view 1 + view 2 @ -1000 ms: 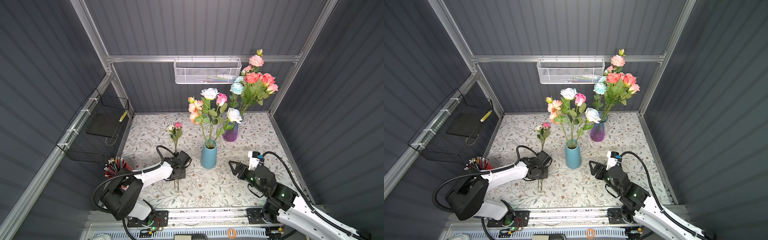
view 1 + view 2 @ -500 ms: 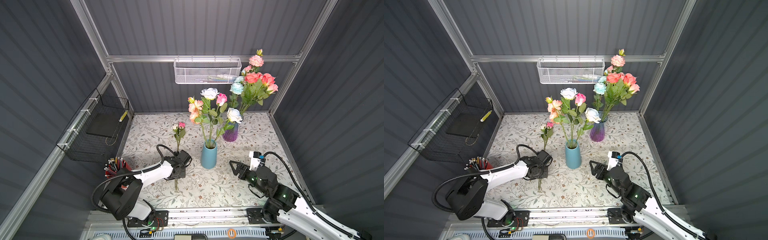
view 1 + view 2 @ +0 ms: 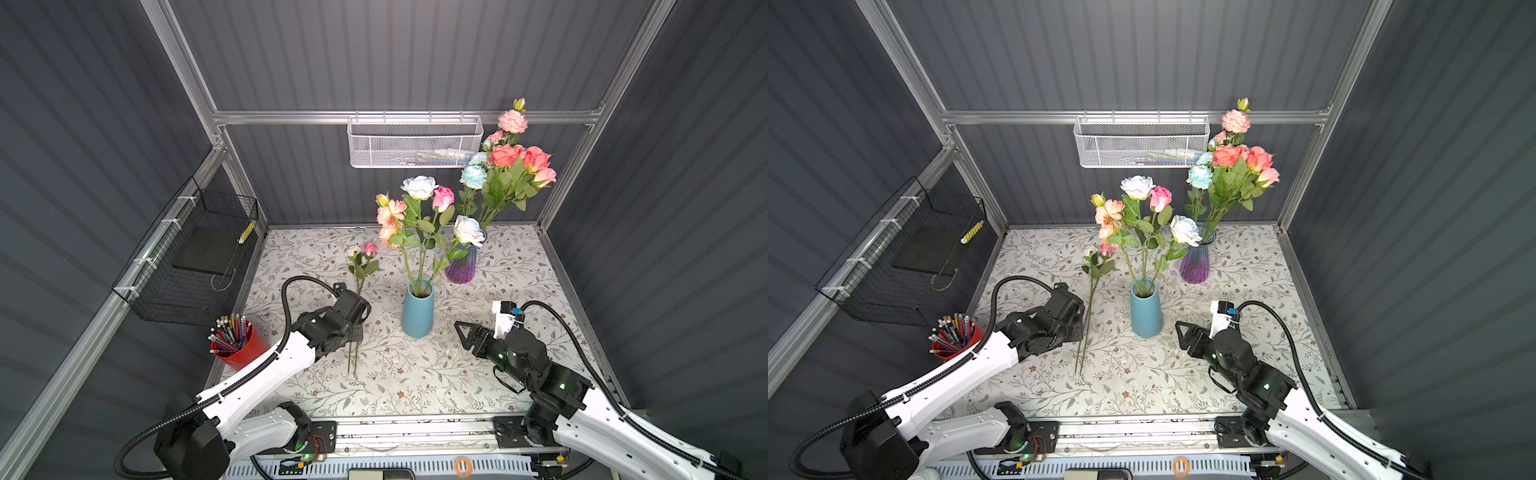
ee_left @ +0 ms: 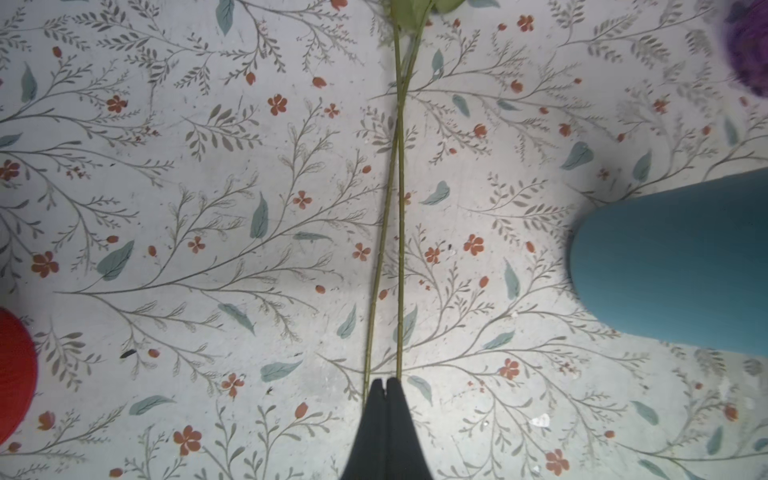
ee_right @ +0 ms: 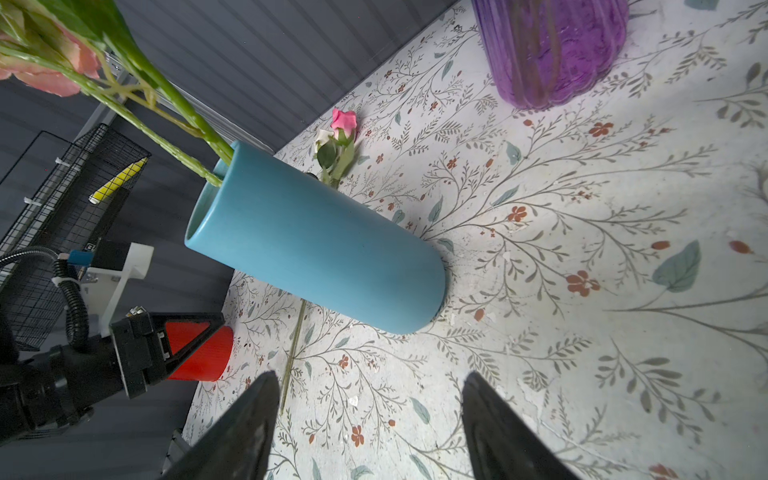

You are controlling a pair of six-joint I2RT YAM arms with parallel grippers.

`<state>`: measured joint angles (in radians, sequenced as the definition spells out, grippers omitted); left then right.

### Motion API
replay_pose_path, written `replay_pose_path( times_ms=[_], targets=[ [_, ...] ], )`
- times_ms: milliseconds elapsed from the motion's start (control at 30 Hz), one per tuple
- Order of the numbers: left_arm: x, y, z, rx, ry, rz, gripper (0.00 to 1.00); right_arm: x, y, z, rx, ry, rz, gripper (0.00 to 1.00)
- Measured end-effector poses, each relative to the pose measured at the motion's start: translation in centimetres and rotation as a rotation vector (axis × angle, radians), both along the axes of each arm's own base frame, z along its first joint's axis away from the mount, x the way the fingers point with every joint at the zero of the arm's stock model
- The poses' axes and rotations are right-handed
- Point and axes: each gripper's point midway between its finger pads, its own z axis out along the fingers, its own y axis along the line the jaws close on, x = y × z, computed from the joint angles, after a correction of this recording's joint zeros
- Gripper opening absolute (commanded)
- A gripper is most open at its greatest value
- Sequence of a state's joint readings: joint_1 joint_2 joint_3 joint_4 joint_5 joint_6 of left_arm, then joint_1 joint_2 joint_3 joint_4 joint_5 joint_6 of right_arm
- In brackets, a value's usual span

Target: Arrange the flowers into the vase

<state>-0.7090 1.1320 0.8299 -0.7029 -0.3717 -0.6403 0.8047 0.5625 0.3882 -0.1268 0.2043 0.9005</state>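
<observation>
Two thin-stemmed flowers (image 3: pixel 361 257), with small pink and white buds, lie on the patterned table left of the blue vase (image 3: pixel 417 311). My left gripper (image 4: pixel 384 380) is shut over the middle of their stems (image 4: pixel 392 208). The stems run out from beside and under its tips, and none shows between the jaws. The blue vase (image 3: pixel 1146 311) holds several flowers (image 3: pixel 1138 195) in white, pink and coral. A purple vase (image 3: pixel 460 266) behind it holds a taller bunch (image 3: pixel 509 166). My right gripper (image 5: pixel 370 376) hovers open and empty just right of the blue vase (image 5: pixel 316 245).
A red pencil cup (image 3: pixel 239 347) stands at the front left beside my left arm. A black wire basket (image 3: pixel 195 257) hangs on the left wall and a white mesh basket (image 3: pixel 415 141) on the back rail. Dark walls close in three sides.
My left gripper has closed fully over the stems. The buds of the lying flowers have swung slightly to the right. The right arm has not moved.
</observation>
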Motion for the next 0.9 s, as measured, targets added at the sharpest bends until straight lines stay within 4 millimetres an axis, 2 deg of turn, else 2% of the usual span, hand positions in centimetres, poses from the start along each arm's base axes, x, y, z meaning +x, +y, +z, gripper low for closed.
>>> replay_pose_path(
  times_ms=[133, 267, 333, 467, 567, 633, 767, 900],
  targets=[
    [-1.2, 1.5, -2.3, 0.056, 0.057, 0.011, 0.0, 0.0, 0.1, 0.2, 0.0, -0.006, 0.004, 0.71],
    [0.0, 2.0, -3.3, 0.09, 0.094, 0.034, 0.23, 0.1, 0.2, 0.3, -0.006, -0.009, 0.006, 0.72],
    [1.9, 2.2, -3.7, 0.08, 0.114, 0.064, 0.26, 0.2, 0.3, 0.4, -0.01, -0.009, 0.008, 0.72],
    [7.5, 2.2, -4.5, 0.055, 0.14, 0.111, 0.28, 0.3, 0.3, 0.5, -0.012, -0.012, 0.009, 0.72],
    [11.9, 0.9, -4.9, 0.038, 0.139, 0.095, 0.28, 0.2, 0.2, 0.7, -0.007, -0.018, 0.006, 0.73],
    [14.1, 0.1, -5.4, 0.023, 0.137, 0.079, 0.28, 0.2, 0.0, 1.0, -0.001, -0.027, 0.001, 0.73],
    [17.0, -0.4, -6.4, 0.019, 0.149, 0.064, 0.28, 0.1, -0.4, 1.5, 0.013, -0.045, -0.008, 0.73],
    [18.9, -0.3, -7.5, 0.017, 0.163, 0.065, 0.26, 0.1, -0.6, 1.4, 0.015, -0.048, -0.015, 0.74]
  ],
)
